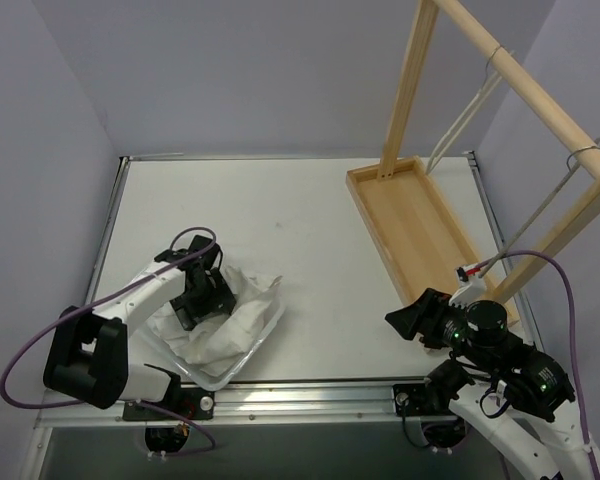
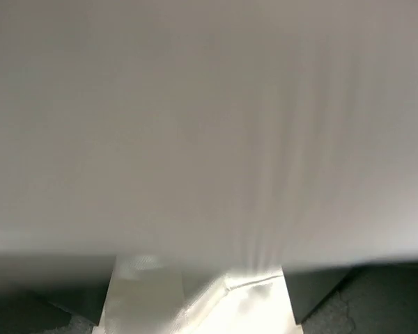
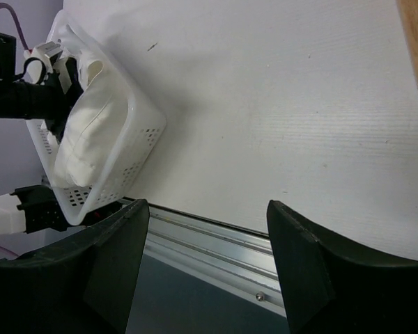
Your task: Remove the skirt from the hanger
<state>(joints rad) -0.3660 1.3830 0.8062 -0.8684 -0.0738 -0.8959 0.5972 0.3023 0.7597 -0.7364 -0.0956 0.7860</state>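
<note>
The white skirt lies crumpled in a white perforated basket at the table's near left. It also shows in the right wrist view and fills the left wrist view. My left gripper is down in the basket on the skirt, jaws apart, with cloth between them. The wire hanger hangs bare from the wooden rack at the right. My right gripper is open and empty over the near table edge.
The rack's wooden base tray lies along the right side of the table. A second hanger hangs further back. The metal rail of the table's front edge is under my right gripper.
</note>
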